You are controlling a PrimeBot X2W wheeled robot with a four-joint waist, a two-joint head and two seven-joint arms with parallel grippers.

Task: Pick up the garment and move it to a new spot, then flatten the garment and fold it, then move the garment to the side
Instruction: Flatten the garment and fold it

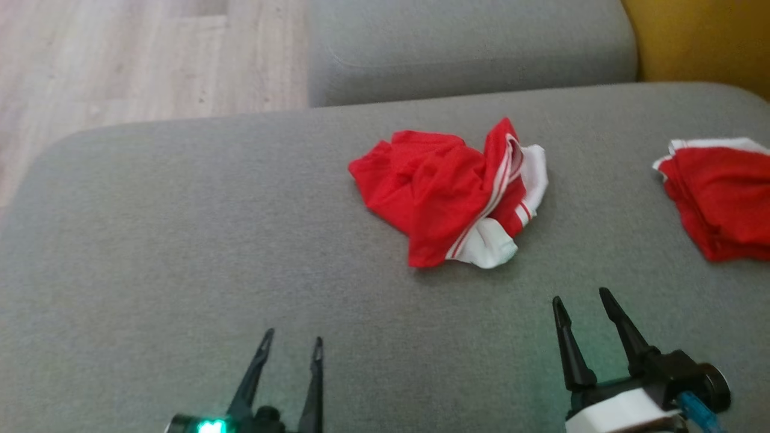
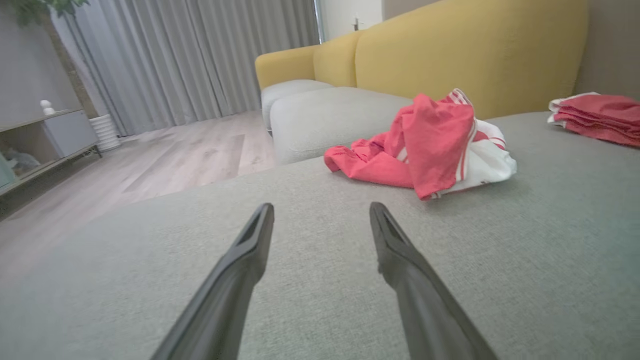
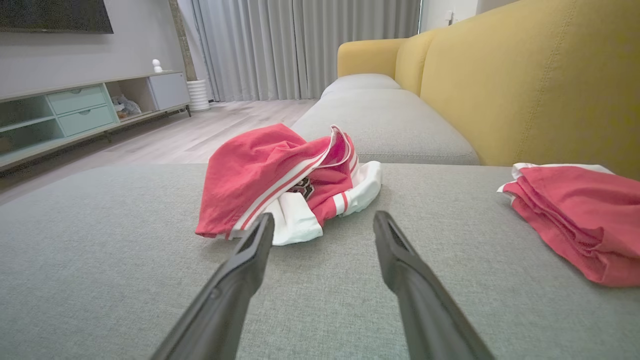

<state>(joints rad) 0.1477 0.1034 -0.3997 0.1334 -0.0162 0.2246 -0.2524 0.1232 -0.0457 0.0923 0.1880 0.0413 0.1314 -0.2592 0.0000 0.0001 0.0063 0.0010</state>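
Gaping wide, empty, your left gripper [image 1: 293,335] and right gripper [image 1: 580,296] should pinch a raised fold of the limp garment [image 1: 433,186].

We see a wide grey cushion [image 1: 180,240] in the foreground, a second grey seat [image 3: 380,120] beyond it, and a mustard-yellow backrest [image 3: 525,85] along one side. Pale wood flooring [image 2: 165,160] runs to floor-length grey curtains [image 3: 300,45]. A low cabinet [image 3: 30,132] with pale green drawers [image 3: 80,119] stands against the grey wall [image 3: 100,55], a dark screen [image 3: 55,15] above it.
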